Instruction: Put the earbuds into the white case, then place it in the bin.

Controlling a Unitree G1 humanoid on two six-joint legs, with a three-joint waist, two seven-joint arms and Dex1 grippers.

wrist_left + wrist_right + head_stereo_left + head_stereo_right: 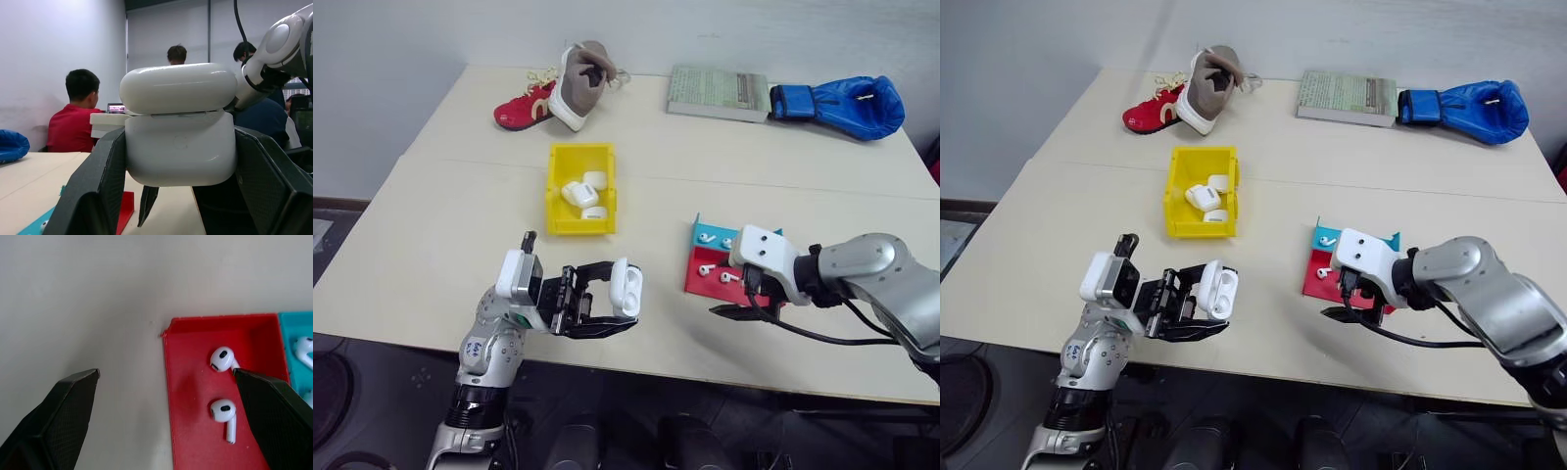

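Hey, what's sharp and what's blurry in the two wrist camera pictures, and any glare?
Left wrist view: the white case between the black fingers is sharp, with soft highlights on its lid; the people behind are soft. Right wrist view: the earbuds in the red tray are crisp with small glints; the fingers are slightly soft.

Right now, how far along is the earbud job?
Done: three cases already lie in the yellow bin. In hand: left tool is shut on a white case, lid up. Right tool is open over the red tray, where two earbuds remain. Left: load earbuds, bin the case.
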